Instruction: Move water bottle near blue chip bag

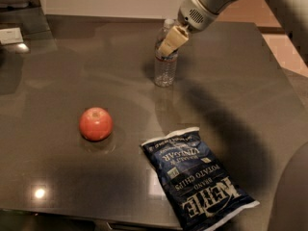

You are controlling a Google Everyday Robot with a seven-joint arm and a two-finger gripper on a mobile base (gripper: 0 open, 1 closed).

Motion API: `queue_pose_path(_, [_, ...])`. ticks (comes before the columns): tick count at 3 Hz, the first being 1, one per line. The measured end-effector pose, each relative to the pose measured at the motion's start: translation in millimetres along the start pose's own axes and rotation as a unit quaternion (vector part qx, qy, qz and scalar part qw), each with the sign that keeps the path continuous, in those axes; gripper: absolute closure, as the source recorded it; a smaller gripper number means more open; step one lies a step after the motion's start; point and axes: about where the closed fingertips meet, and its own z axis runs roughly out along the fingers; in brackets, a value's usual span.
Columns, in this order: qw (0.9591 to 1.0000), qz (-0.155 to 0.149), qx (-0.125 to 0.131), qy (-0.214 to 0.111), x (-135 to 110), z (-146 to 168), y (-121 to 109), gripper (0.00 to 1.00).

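Observation:
The water bottle (165, 69) stands upright on the dark table (240, 81), at the back middle. It is clear, with a dark label band and a ribbed lower body. My gripper (172, 40) reaches in from the upper right and sits at the bottle's neck and label, covering part of them. The blue chip bag (197, 177) lies flat near the table's front edge, well in front of the bottle and slightly right. It is navy with white lettering and white sealed ends.
A red apple (96, 123) sits on the table to the left of the bag. A white object (10, 35) lies at the far left back. The table's right edge runs diagonally past the arm, with floor beyond.

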Motion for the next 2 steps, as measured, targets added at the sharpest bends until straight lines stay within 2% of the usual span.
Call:
queue_pose_path(1, [0.9998, -0.009, -0.014, -0.006, 0, -16, 12, 0.84])
queue_pose_path(2, [0.9989, -0.026, -0.040, -0.002, 3, -37, 38, 1.00])
